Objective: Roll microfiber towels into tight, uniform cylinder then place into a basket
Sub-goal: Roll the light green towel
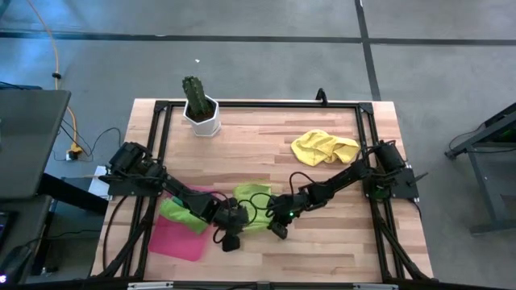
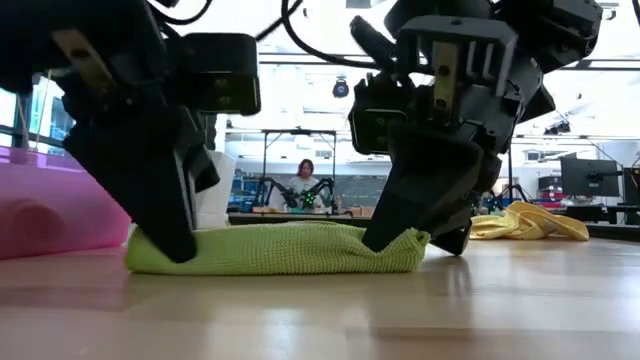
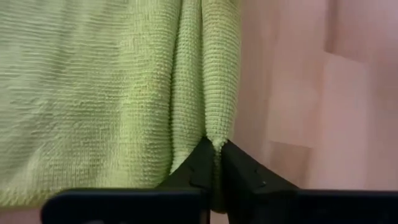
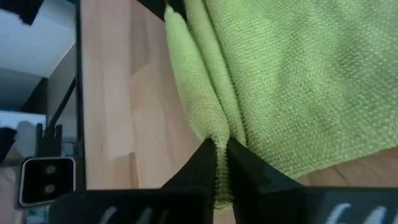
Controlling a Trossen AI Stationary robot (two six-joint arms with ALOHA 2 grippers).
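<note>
A lime green microfiber towel (image 1: 254, 205) lies flat on the wooden table, between my two grippers. My left gripper (image 3: 214, 155) is shut on the towel's left end, and my right gripper (image 4: 221, 158) is shut on its right end. In the low view the left gripper (image 2: 165, 235) and the right gripper (image 2: 405, 235) stand at the two ends of the towel (image 2: 280, 248). Another green towel (image 1: 179, 213) lies partly on the pink basket (image 1: 179, 240). A yellow towel (image 1: 324, 147) lies crumpled at the far right. My left gripper pinches a raised fold (image 3: 214, 134) at the towel's side edge between its two fingertips. It comes slanting down from the table's left. The rest of the towel lies on the table. My right gripper pinches a narrow ridge of bunched cloth (image 4: 219, 134) along the towel's edge between its two fingertips. It comes slanting down from the table's right. The towel lies on the table.
A white pot with a cactus (image 1: 200, 111) stands at the far left. A black frame (image 1: 266, 103) runs around the table's working area. Bare wood (image 1: 339, 242) shows near the front right. In the low view a person (image 2: 305, 180) sits far behind the table.
</note>
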